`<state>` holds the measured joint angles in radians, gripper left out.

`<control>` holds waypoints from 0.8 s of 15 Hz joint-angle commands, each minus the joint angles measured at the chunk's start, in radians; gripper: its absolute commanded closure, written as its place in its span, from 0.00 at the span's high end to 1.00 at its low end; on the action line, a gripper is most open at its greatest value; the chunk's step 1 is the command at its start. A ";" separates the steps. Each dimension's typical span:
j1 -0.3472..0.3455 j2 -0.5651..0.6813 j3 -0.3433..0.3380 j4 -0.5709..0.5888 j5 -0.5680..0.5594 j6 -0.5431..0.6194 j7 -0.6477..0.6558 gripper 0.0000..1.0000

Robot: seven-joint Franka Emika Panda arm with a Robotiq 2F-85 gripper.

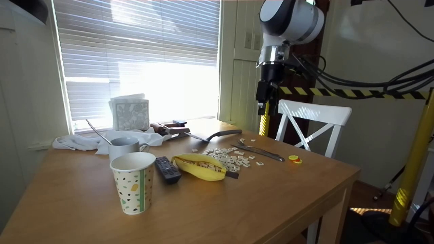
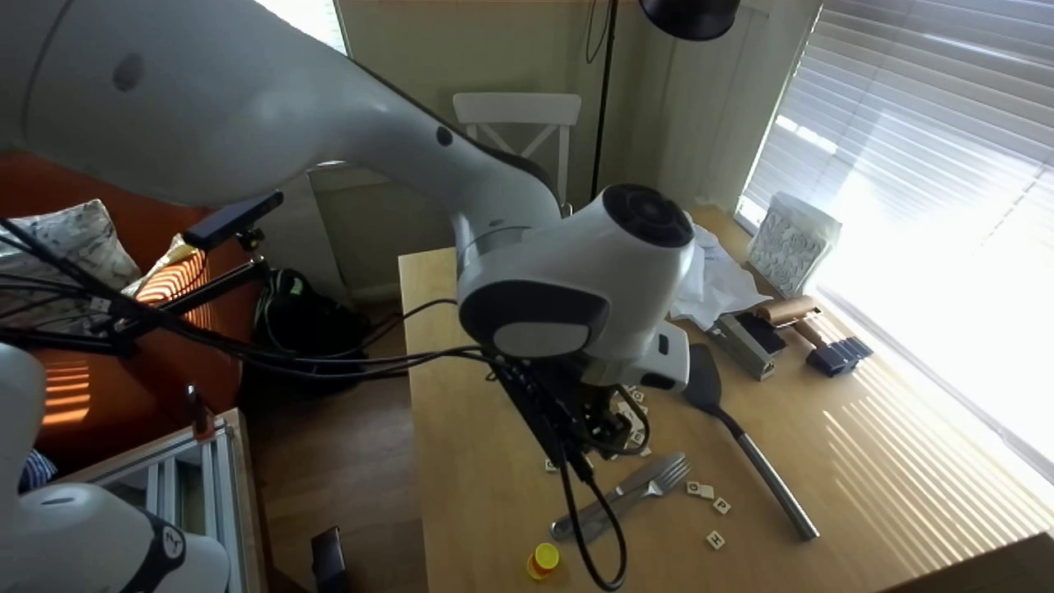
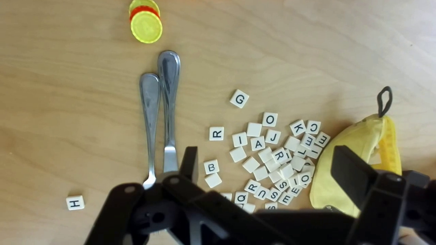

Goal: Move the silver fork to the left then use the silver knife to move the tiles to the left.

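Pincer (image 3: 266, 160) hung spread wide above the surface (image 3: 68, 129).

Left to right in the wrist view, a tile marked H (image 3: 75, 202) lay farthest to the pincer's left. A yellow and red object (image 3: 146, 27) came next, left of the pincer near the top edge, followed by the silver fork (image 3: 150, 98), with the silver knife (image 3: 168, 81) just beside it; both handles lay left of the pincer, their other ends partly hidden behind it. The scattered tiles (image 3: 286, 170) showed mostly in the pincer's gap, and the yellow banana-shaped pouch (image 3: 356, 136) sat on its right, partly covered.
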<state>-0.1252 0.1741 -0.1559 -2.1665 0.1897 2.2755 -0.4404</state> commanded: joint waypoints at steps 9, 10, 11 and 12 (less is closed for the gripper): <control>-0.102 0.173 0.098 -0.034 0.115 0.279 -0.138 1.00; -0.129 0.195 0.115 -0.037 0.145 0.320 -0.167 1.00; -0.164 0.214 0.143 -0.041 0.189 0.378 -0.213 1.00; -0.195 0.232 0.168 -0.034 0.218 0.399 -0.245 1.00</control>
<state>-0.2263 0.3556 -0.0609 -2.2019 0.3074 2.5779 -0.5730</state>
